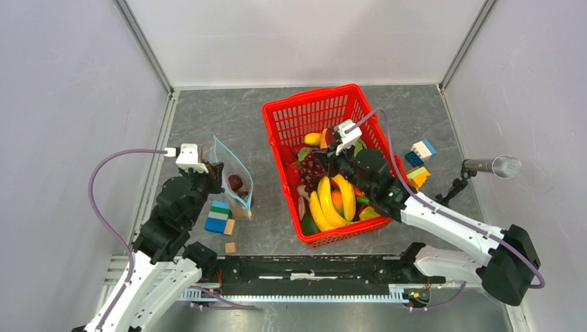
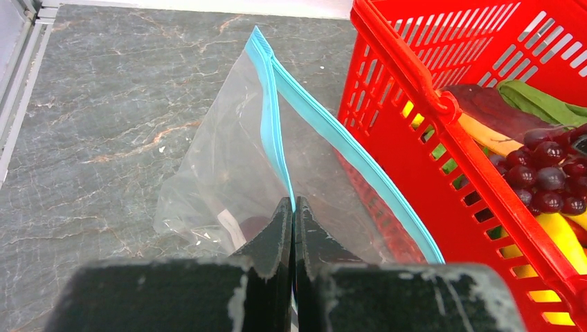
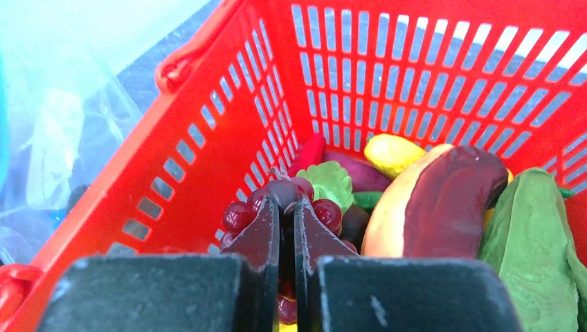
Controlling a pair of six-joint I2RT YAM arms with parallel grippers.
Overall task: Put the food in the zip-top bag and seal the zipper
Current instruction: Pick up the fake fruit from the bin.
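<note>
You're mid-loading here. Your left gripper (image 2: 292,206) is pinched shut on the blue zipper (image 2: 272,131), holding the bag (image 2: 208,173) up just beside the red basket (image 1: 315,97). A couple of brown pieces are already inside. Your right gripper (image 3: 284,204) is down in the basket, clamped on the grapes (image 3: 239,216). Next I'd lift them clear over the basket wall and across to the bag. The mouth looks pretty narrow, so aim carefully. The building blocks (image 1: 219,216) sit right against the bag's near end.
</note>
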